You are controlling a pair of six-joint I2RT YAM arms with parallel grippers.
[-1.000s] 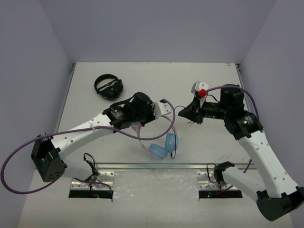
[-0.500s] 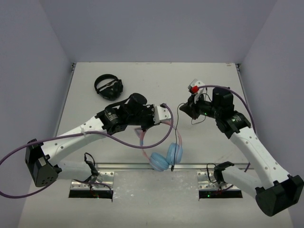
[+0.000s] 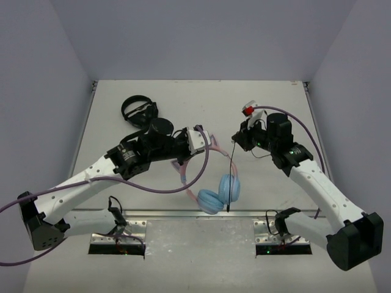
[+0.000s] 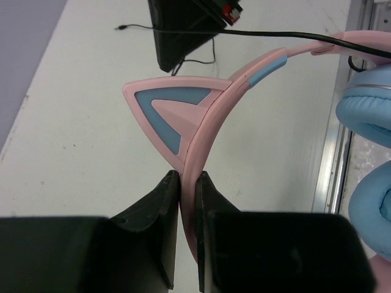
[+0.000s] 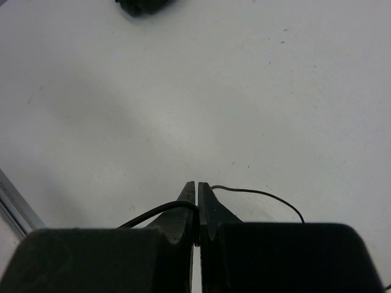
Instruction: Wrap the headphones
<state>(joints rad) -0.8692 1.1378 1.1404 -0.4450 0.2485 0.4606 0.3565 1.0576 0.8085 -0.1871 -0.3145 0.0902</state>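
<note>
The headphones hang in the air with their light blue ear cups (image 3: 220, 193) low over the table's front edge. My left gripper (image 3: 203, 143) is shut on the pink cat-ear headband (image 4: 183, 113); the jaws (image 4: 187, 177) pinch it just below the ear. The ear cups (image 4: 366, 122) show at the right of the left wrist view. My right gripper (image 3: 236, 139) is shut on the thin black cable (image 5: 160, 211), which comes out on both sides of its tips (image 5: 197, 185). The cable (image 3: 229, 177) drops from there to the ear cups.
All-black headphones (image 3: 139, 112) lie at the back left of the table, also at the top edge of the right wrist view (image 5: 137, 6). A metal rail (image 3: 183, 213) runs along the table's front edge under the hanging ear cups.
My left arm has lifted the headphones, and the ear cups have moved slightly right along the front edge. My right gripper has moved down, holding the cable.
</note>
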